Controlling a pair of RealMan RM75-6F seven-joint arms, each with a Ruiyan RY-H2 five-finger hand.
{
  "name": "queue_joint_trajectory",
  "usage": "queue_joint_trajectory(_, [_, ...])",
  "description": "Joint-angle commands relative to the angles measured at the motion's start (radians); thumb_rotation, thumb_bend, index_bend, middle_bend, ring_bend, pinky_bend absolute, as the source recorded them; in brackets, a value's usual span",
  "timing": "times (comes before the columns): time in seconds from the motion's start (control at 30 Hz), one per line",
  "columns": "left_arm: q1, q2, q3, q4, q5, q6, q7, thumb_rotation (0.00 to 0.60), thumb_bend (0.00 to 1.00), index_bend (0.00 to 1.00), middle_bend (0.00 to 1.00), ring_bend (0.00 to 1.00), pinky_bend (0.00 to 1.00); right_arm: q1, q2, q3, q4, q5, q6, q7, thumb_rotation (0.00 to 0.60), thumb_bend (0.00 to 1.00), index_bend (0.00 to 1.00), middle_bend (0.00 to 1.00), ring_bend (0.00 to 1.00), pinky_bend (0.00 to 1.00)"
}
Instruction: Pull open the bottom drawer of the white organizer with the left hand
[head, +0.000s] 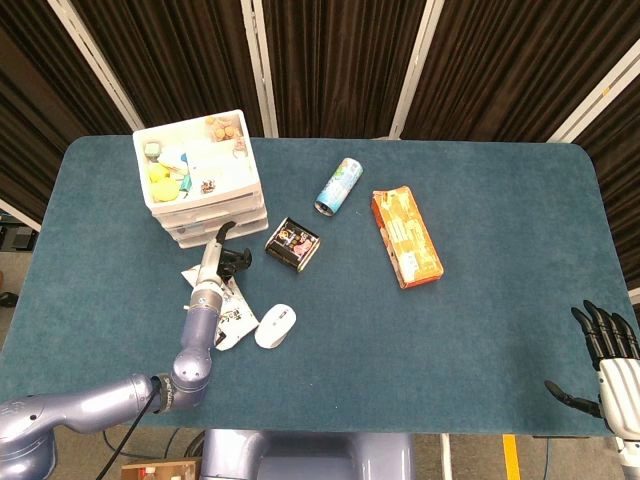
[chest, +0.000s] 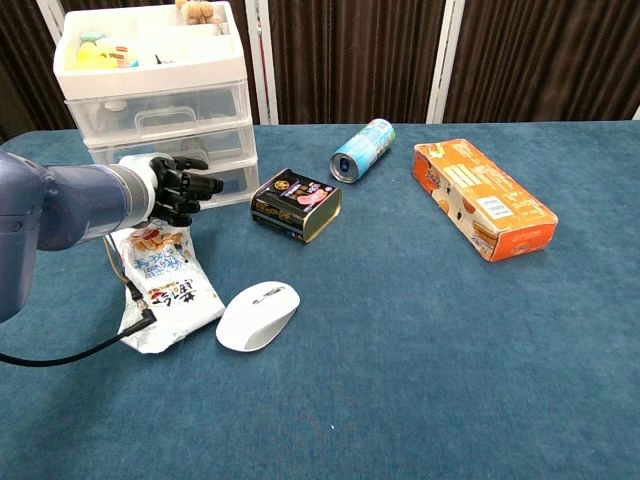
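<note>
The white organizer (chest: 160, 100) is standing at the table's far left corner, its bottom drawer (chest: 225, 178) sitting flush, not pulled out; the left hand (chest: 178, 187) is hovering right at that drawer front, fingers curled in, though whether they are gripping it I cannot tell; the right hand (head: 603, 352) is waiting off the table's near right edge, fingers spread wide, holding nothing.

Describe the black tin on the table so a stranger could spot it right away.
Start at the white organizer at the table's far left. Just right of its bottom drawer lies the black tin, flat with a colourful picture lid. The neighbouring can is a blue cylinder, and the mouse is white.
</note>
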Motion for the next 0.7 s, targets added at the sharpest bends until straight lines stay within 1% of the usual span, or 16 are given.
queue_joint_trajectory(0.03, [0.007,0.003,0.007,-0.008,0.004,0.001,0.001,0.6,0.55,0.18,0.99,0.94,0.93,0.0,0.0,0.0,0.0,-0.001,0.0,0.0,0.6,0.09,0.0,0.0,0.0,0.0])
queue_joint_trajectory(0.37, [0.051,0.032,0.043,-0.089,0.042,-0.001,-0.012,0.6,0.55,0.19,0.99,0.94,0.93,-0.001,-0.001,0.0,0.001,-0.002,0.002,-0.004,0.6,0.09,0.0,0.0,0.0,0.0])
queue_joint_trajectory(0.53, [0.104,0.063,0.098,-0.165,0.104,0.004,-0.032,0.6,0.55,0.19,0.99,0.94,0.93,-0.002,-0.001,0.0,0.0,-0.003,0.003,-0.004,0.6,0.09,0.0,0.0,0.0,0.0])
queue_joint_trajectory(0.7, [0.153,0.11,0.163,-0.228,0.2,0.016,-0.034,0.6,0.55,0.2,0.98,0.93,0.93,-0.002,-0.003,0.0,0.0,-0.004,0.001,-0.008,0.6,0.09,0.0,0.0,0.0,0.0])
